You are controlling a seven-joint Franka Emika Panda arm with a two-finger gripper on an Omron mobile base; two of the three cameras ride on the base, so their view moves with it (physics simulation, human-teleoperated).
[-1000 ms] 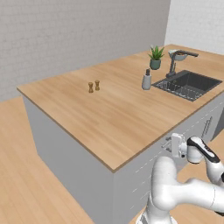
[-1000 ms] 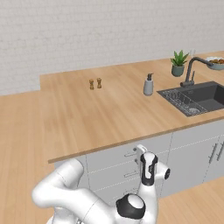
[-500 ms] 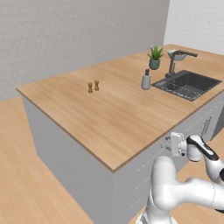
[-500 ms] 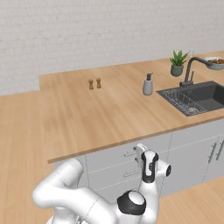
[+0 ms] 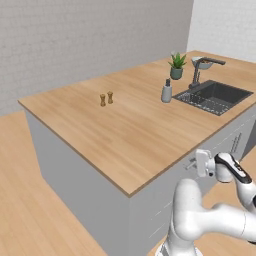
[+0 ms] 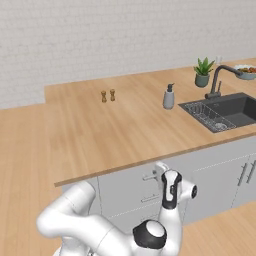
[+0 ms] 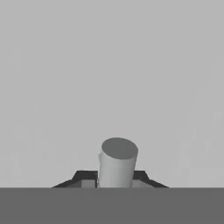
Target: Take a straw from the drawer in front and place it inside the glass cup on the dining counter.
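- Left base view: broad light-wood worktop [image 5: 135,125] on a grey base. Two small brown shakers [image 5: 106,98] stand well apart from the sink [image 5: 215,96]; a soap dispenser [image 5: 166,91] stands just beside the sink's near corner, a potted plant [image 5: 176,66] behind it, the tap [image 5: 200,69] at the sink's back edge. The hand [image 5: 194,163] sits below the worktop's edge, against the grey drawer [image 5: 187,167] front.
- Right base view: same worktop [image 6: 100,135], shakers [image 6: 108,95], dispenser [image 6: 169,97], plant [image 6: 202,71], tap [image 6: 220,80] and sink [image 6: 222,111]. Also in view: a bowl [image 6: 246,71] behind the sink, at the picture's right edge, and cabinet handles [image 6: 246,173] under the sink. The hand [image 6: 159,172] meets the top drawer [image 6: 132,180] at its bar handle [image 6: 148,176], beneath the worktop's lip.
- Hand view: the dark fingers [image 7: 85,178] pinch a grey cylindrical bar handle [image 7: 116,162], which rises between them; flat grey drawer [image 7: 109,78] front behind. The straw's place cannot be told with the drawer unopened.
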